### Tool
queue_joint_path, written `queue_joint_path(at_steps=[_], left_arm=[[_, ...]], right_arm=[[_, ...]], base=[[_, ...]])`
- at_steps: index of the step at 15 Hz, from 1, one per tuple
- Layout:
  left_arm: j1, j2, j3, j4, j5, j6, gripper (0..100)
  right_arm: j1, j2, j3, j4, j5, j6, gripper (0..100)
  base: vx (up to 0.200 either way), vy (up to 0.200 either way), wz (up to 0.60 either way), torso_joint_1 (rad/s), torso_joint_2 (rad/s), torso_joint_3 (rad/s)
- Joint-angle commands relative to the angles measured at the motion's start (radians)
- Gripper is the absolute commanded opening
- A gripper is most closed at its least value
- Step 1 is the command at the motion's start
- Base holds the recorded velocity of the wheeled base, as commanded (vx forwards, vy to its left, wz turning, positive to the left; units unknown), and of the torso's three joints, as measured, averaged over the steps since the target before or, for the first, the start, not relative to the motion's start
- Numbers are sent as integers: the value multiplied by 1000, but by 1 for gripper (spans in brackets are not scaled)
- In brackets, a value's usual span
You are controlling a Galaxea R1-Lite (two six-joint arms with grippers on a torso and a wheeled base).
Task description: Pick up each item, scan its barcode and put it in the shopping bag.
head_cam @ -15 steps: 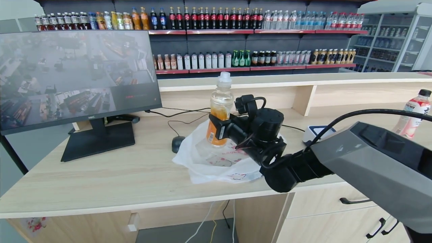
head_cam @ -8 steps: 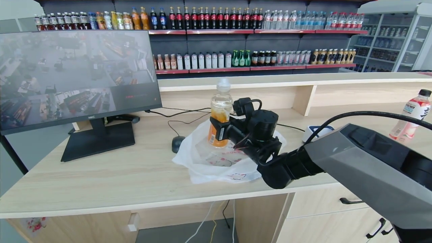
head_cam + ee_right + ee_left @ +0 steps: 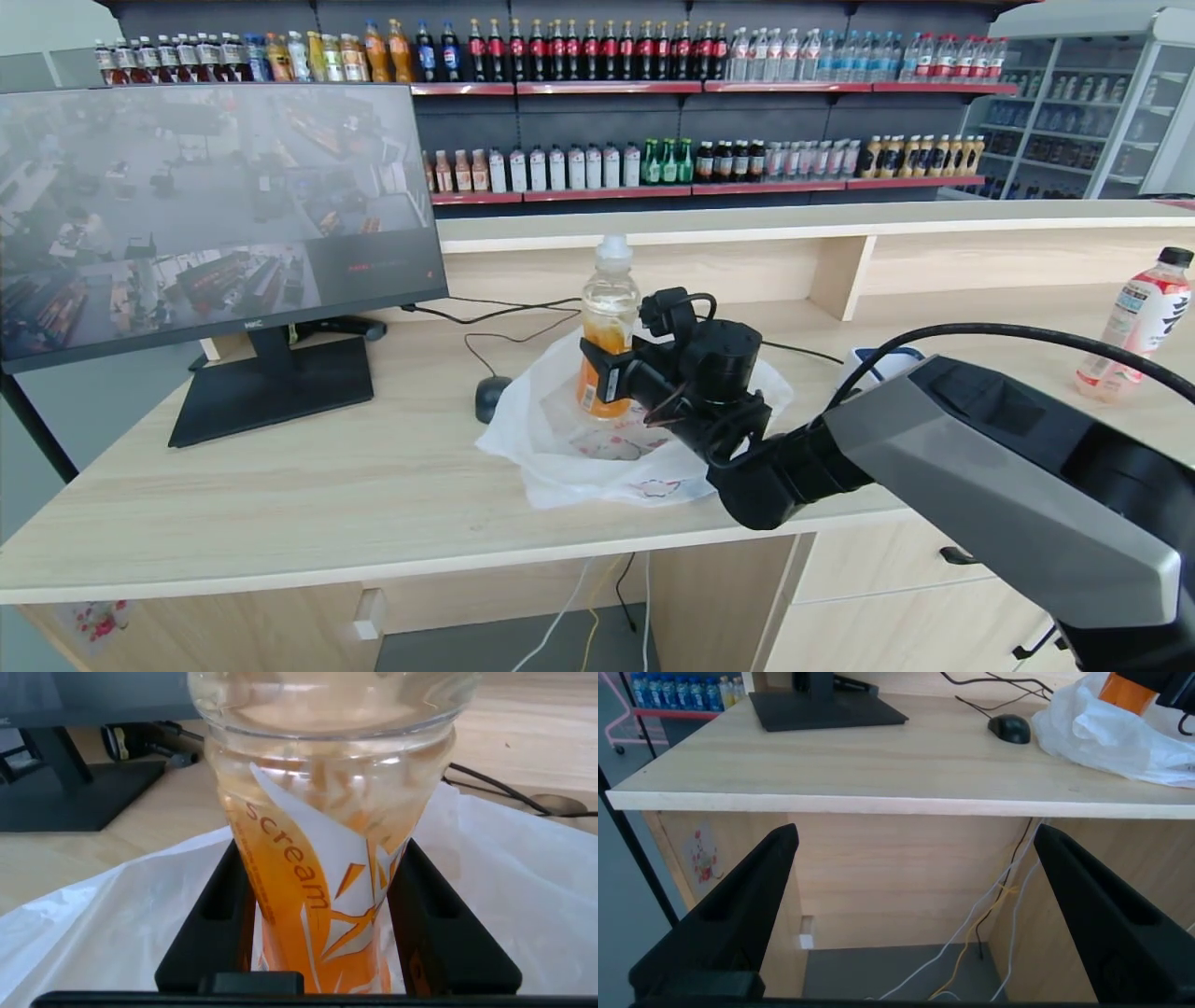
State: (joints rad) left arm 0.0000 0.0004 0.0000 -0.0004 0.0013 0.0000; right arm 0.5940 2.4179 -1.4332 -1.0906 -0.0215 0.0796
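Over crinkled white plastic bag point(image 3: 560, 443): right fingers point(image 3: 217, 910) clamp clear orange-labelled bottle point(image 3: 609, 303); left fingers point(image 3: 738, 905) wide apart.

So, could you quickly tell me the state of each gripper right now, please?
Left gripper: open, holding nothing.
Right gripper: closed on the orange drink bottle, over the shopping bag.

The right arm point(image 3: 980, 467) has an angular grey forearm shell, rounded black wrist joints and a thick black cable point(image 3: 990, 328) looping over it, while the left gripper point(image 3: 915, 835) has matte black wedge-shaped jaws.
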Motion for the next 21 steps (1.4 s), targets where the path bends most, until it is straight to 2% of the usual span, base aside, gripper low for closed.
queue_joint_path(at_steps=[1,12,13,21], left_arm=[[0,0,0,0,0,0,100],[0,0,0,0,0,0,100],[0,0,0,0,0,0,100],[0,0,0,0,0,-2,100]], right_arm=[[1,9,4,3,-2,-3,0],[1,13,13,3,0,-3,0],[1,9,20,3,2,-3,100],[4,6,22,-58,-6,-4,100]], base=[[0,0,0,0,0,0],[0,0,0,0,0,0],[0,0,0,0,0,0],[0,0,0,0,0,0]])
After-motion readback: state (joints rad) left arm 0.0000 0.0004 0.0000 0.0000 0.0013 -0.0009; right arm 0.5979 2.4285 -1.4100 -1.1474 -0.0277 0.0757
